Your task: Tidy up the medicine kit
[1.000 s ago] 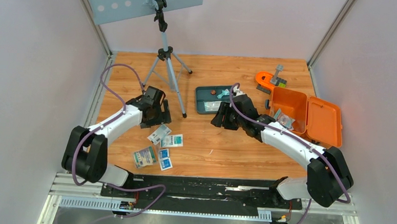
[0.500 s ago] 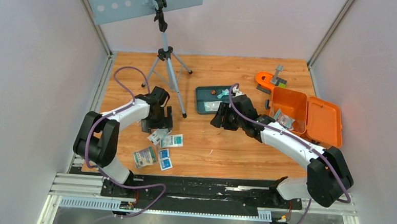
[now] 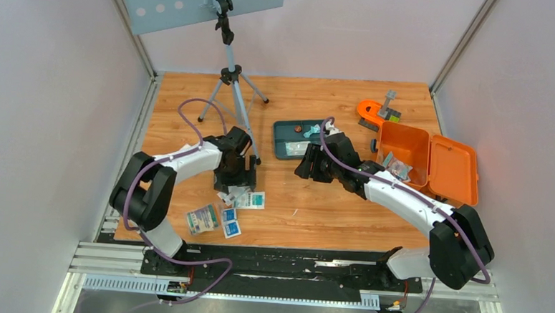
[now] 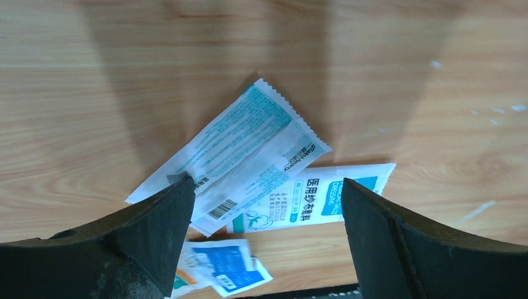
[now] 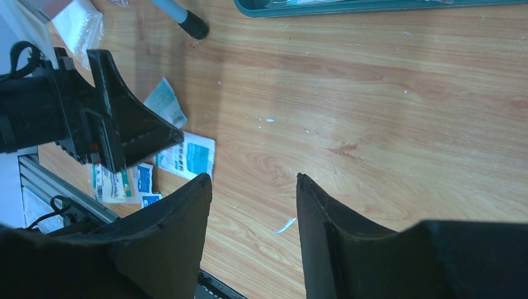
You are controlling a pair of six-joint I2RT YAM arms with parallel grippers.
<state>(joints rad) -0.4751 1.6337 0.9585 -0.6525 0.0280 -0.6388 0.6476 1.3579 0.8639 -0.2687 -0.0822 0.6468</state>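
Our left hand [image 4: 266, 184] hung wide open and empty over a packet [image 4: 249, 143], whose long axis ran slantwise across the gap between the fingers. The kit [image 3: 453, 169] lay open, well off to its right, beyond the right hand [image 3: 310, 165], which stood part open, empty and nearer the kit.

teal tray [image 5: 373, 7]: cut off at top edge | blue sachets [image 4: 224, 274]: partly behind left jaws

white sachet [image 4: 336, 194] — "dressing", chinese print
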